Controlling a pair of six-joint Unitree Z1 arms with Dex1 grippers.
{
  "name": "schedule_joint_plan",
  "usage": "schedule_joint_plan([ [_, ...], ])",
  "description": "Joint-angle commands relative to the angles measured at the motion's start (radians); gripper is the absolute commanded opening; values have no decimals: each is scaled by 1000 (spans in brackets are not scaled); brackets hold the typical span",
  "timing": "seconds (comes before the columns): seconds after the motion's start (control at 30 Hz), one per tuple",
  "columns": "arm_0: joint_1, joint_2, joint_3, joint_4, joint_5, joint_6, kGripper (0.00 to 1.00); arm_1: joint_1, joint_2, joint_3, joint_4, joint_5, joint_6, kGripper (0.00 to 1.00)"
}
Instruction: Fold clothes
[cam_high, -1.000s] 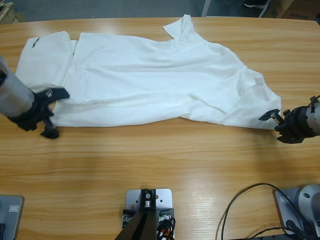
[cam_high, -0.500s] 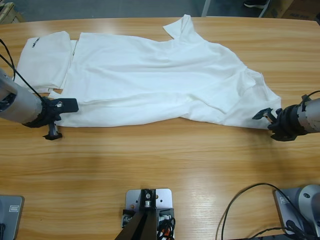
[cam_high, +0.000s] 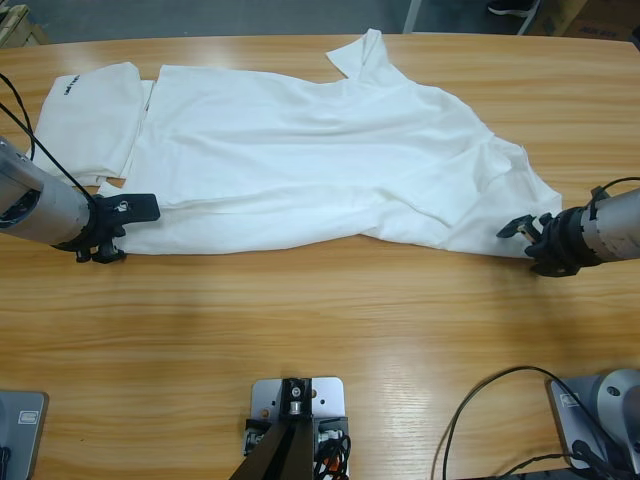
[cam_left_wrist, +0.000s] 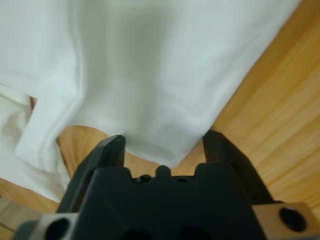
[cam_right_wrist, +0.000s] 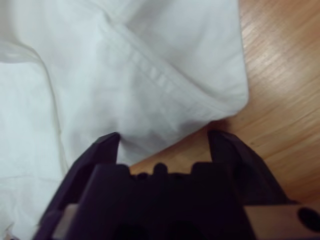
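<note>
**A:** High view first: big white T-shirt (cam_high: 310, 160) spread across the wooden table (cam_high: 320, 330), nearly the full width. The left gripper (cam_high: 115, 228) comes in from the left edge, right at the shirt's lower left corner. One black jaw lies over the cloth edge, the other sits lower on the bare wood.

**B:** So clamped or not?

**A:** Not clamped. In the left wrist view the left gripper (cam_left_wrist: 162, 145) has its jaws wide apart with the corner of the T-shirt (cam_left_wrist: 150, 75) hanging down right into the gap between them. The cloth reaches just about to the gripper's body. Wood shows either side of that corner.

**B:** And the other one?

**A:** The right gripper (cam_high: 528, 243) is at the far right end, at the shirt's lower right corner. Same deal in the right wrist view: right gripper (cam_right_wrist: 162, 142) spread open, a hemmed corner of the T-shirt (cam_right_wrist: 125, 70) sitting between the jaws, nothing pinched. Table shows off to its right.

**B:** Anything else on there?

**A:** A second folded white shirt (cam_high: 90, 120) just beyond the left gripper, up towards the far edge, with a small black mark (cam_high: 69, 84) at its top corner. It's tucked partly under the big shirt's edge.
</note>
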Motion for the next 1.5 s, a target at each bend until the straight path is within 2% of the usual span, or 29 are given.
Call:
schedule_joint_plan([
  [0.03, -7, 67, 11, 9, 11, -105, 319, 13, 16, 33, -13, -17, -5, 688],
  [0.1, -8, 63, 10, 20, 13, -135, 324, 13, 20, 33, -24, -16, -19, 655],
  [0.2, -12, 52, 12, 30, 29, -162, 330, 13, 20, 25, -44, -6, -62, 497],
  [0.23, -17, 50, 11, 29, 29, -167, 333, 13, 22, 20, -44, -1, -81, 285],
  [0.27, -19, 50, 12, 28, 29, -169, 333, 13, 27, 15, -44, 6, -99, 126],
  [0.3, -19, 50, 13, 30, 29, -170, 326, 13, 32, 11, -44, 12, -119, 120],
  [0.37, -19, 48, 15, 29, 27, -174, 231, 13, 39, 10, -44, 21, -140, 115],
  [0.4, -19, 47, 15, 28, 27, -176, 80, 13, 43, 11, -44, 25, -141, 77],
  [0.43, -19, 45, 16, 29, 27, -181, 0, 13, 45, 11, -44, 25, -146, 0],
  [0.67, -21, 36, 21, 40, 17, -183, 0, -6, 47, -9, 36, 25, -240, 0],
  [0.77, -56, 31, 14, 66, 10, -184, 0, -18, 38, -34, 99, 19, -275, 0],
  [0.97, -100, 16, -11, 178, -80, -246, 0, -26, -70, -208, 506, -20, -270, 0],
  [1.13, -145, -23, -35, 318, -146, -281, 0, -35, -55, -205, 553, -13, -270, 0],
  [1.27, -145, -16, -84, 405, -189, -288, 0, -36, -11, -224, 582, 5, -286, 0],
  [1.47, -145, 49, -105, 463, -223, -284, 0, -39, 15, -317, 779, 7, -244, 0],
  [1.5, -145, 56, -111, 477, -227, -287, 62, -39, 14, -331, 802, 17, -227, 0],
])
